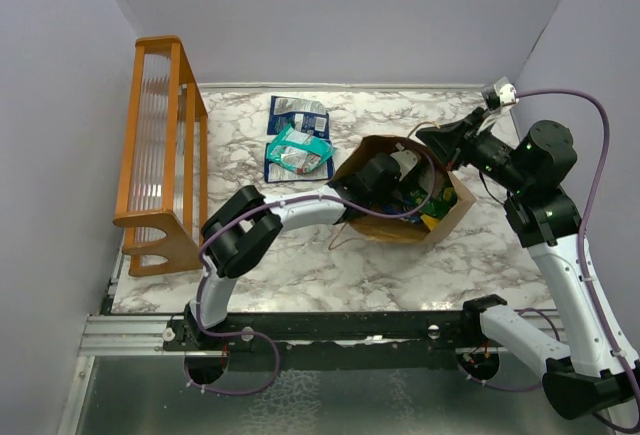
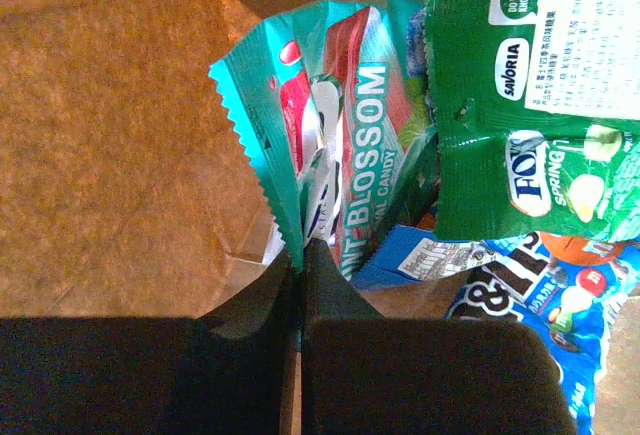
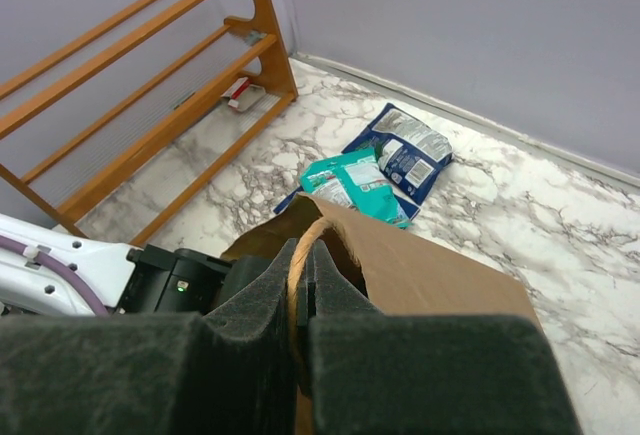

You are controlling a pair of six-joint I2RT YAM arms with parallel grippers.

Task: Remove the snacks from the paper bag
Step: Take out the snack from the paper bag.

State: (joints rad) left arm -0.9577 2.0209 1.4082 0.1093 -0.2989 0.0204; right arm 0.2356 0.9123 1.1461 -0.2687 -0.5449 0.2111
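Just past the arms, inside the paper bag (image 1: 455,210): left fingers (image 2: 270,295) clenched on the serrated end of a teal packet (image 2: 345,135), gripping only its thin edge. At the bag's rim, right fingers (image 3: 255,290) clamped on the twisted handle (image 3: 297,255), propping the mouth open (apparently).

Could go wrong in two ways, probably. With so little foil in the grip, may slip out on the pull, because of the green packet (image 2: 520,155) leaning against it and a blue packet (image 2: 545,305) lying just beside. Or may drag the whole bag along the worktop (image 1: 300,275), in case of the handle tearing or escaping from the right fingers.

As for direction: teal packet with long axis pointing away from the left fingers, deeper into the bag. Bag itself standing upright on the worktop, mouth turned upward.

Beyond the bag, already outside: dark blue packets (image 1: 298,112) and another teal one (image 1: 300,150), near the orange rack (image 1: 160,145).
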